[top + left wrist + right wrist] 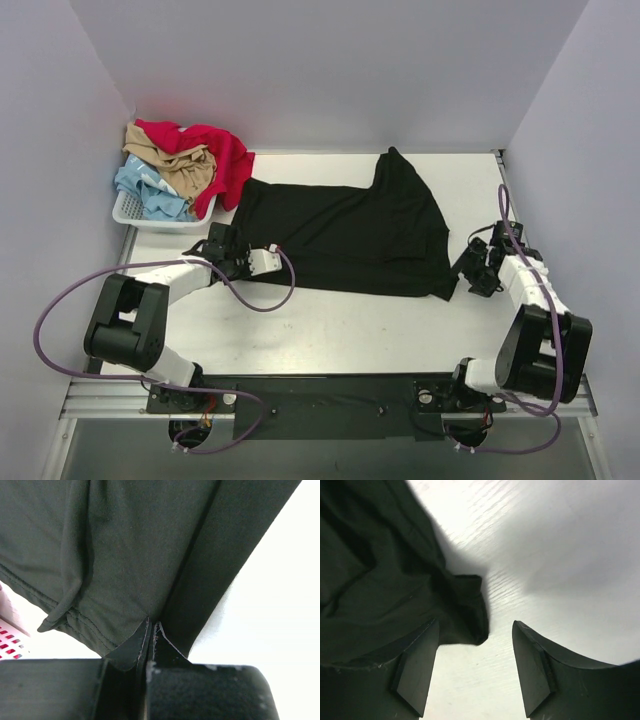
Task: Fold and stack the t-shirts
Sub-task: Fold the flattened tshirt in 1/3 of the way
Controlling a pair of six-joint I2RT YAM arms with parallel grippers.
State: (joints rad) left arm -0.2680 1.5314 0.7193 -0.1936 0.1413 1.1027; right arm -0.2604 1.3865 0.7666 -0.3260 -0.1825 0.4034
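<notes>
Black t-shirt (345,235) spread flat on white table (350,330), lying between two claws. Left claw (151,627) closed tight, fingertips pinching shirt's hemmed edge; rest of cloth stretches away ahead of it. Right claw (475,626) partly open, gripping nothing; dark corner of same shirt rests on table between its fingers, close to one, apart from other. Beyond left claw, off to its left: white lattice basket (128,212) heaped with red t-shirt (225,150), tan t-shirt (185,165), pale blue t-shirt (145,190).
</notes>
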